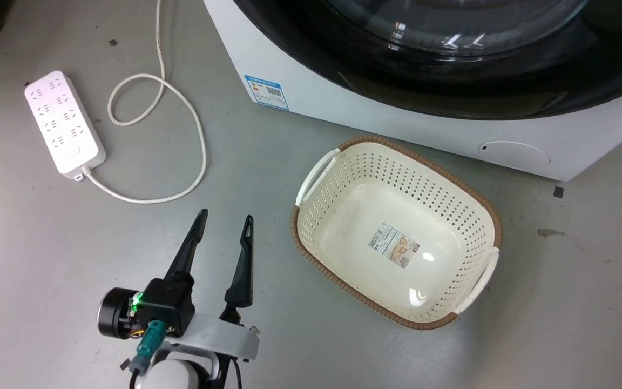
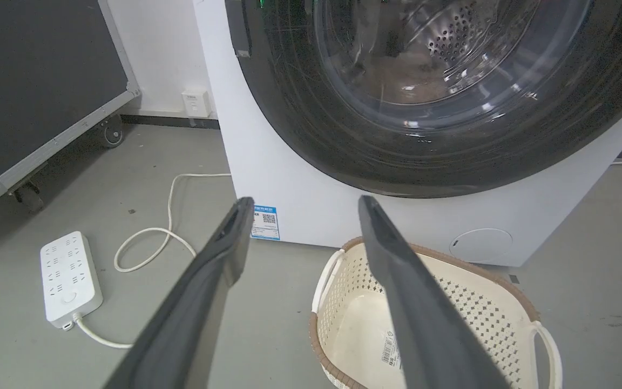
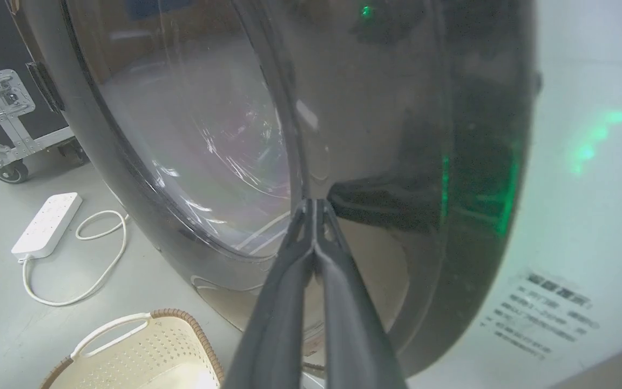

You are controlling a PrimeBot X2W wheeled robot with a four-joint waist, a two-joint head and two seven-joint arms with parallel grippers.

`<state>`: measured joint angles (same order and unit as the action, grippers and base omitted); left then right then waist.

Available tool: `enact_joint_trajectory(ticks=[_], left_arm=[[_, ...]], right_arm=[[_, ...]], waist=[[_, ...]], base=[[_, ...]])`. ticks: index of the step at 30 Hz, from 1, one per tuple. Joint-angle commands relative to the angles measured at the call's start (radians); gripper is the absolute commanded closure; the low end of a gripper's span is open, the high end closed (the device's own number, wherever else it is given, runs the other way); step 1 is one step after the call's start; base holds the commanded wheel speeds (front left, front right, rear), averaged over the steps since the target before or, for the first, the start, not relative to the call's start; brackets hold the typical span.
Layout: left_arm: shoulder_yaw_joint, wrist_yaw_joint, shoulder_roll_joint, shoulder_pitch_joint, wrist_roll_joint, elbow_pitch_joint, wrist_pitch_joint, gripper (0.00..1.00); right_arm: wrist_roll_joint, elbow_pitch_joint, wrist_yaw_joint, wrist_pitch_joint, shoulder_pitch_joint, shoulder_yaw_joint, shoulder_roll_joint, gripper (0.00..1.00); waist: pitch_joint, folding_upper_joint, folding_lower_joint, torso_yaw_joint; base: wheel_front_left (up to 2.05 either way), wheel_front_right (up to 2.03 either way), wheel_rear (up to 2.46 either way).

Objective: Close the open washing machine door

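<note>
grey floor [image 1: 46, 254], a basket [image 1: 454, 213] before the washing machine [image 1: 397, 132]. our left hand [image 1: 225, 216] hangs spread; our right hand [image 3: 315, 204], pressed together, meets the washing machine door [image 3: 376, 135].

Even, diffuse light from above. The grey floor [image 1: 46, 243] is bright, and shadows are faint and soft-edged. White streaks of glare cross the glass of the washing machine door [image 1: 451, 92], and two small highlights sit on the bottom of the laundry basket [image 1: 451, 205]. The right wrist view is soft. Green glow tints the door's black rim and the white washing machine [image 3: 586, 216], whose printed text is blurred. Wide-angle distortion bows straight edges in both wrist views.
</note>
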<state>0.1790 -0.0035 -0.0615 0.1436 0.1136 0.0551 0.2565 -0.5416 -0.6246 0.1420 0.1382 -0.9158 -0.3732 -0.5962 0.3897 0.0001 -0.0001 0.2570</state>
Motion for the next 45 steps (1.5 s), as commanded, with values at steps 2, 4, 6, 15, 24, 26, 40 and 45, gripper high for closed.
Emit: enact_joint_trajectory(ticks=[2,4,6,15,24,26,40,45], left_arm=[[0.000,-0.007,0.004,0.020,-0.016,0.005,0.005,0.00],[0.001,-0.007,0.005,0.023,-0.021,0.006,0.005,0.00],[0.001,-0.006,0.006,0.020,-0.022,0.011,0.005,0.00],[-0.032,-0.012,0.007,-0.018,-0.011,0.035,0.005,0.00],[-0.053,-0.029,-0.004,-0.073,-0.014,0.068,0.005,0.00],[-0.062,-0.037,-0.007,-0.095,-0.011,0.069,0.005,0.00],[-0.072,-0.047,-0.017,-0.172,-0.016,0.075,0.005,0.00],[-0.076,-0.049,-0.016,-0.171,-0.015,0.091,0.005,0.00]], right_arm=[[-0.007,-0.038,-0.011,0.008,-0.045,0.023,-0.009,1.00],[-0.005,-0.053,-0.011,0.020,-0.048,0.018,-0.003,1.00],[-0.003,-0.067,-0.011,0.035,-0.038,0.010,0.006,1.00],[-0.019,-0.040,-0.011,0.106,0.104,-0.012,0.071,0.00],[0.096,0.210,-0.011,0.123,0.426,0.163,0.159,0.00],[0.214,0.360,-0.011,0.123,0.611,0.271,0.226,0.00],[0.489,0.559,-0.011,0.119,0.940,0.469,0.523,0.00],[0.508,0.530,-0.011,0.120,0.963,0.474,0.538,0.00]], waist=[[-0.002,-0.0001,0.0001,-0.003],[-0.010,-0.0001,0.0001,-0.006],[-0.026,-0.0001,0.0001,-0.009],[-0.160,-0.0001,0.0001,-0.058],[-0.305,-0.0001,0.0001,-0.129],[-0.343,-0.0001,0.0001,-0.155],[-0.394,-0.0001,0.0001,-0.231],[-0.392,-0.0001,0.0001,-0.252]], base=[[0.00,0.00,0.00],[0.00,0.00,0.00],[0.00,0.00,0.00],[0.00,0.00,0.00],[0.00,0.00,0.00],[0.00,0.00,0.00],[0.00,0.00,0.00],[0.00,0.00,0.00]])
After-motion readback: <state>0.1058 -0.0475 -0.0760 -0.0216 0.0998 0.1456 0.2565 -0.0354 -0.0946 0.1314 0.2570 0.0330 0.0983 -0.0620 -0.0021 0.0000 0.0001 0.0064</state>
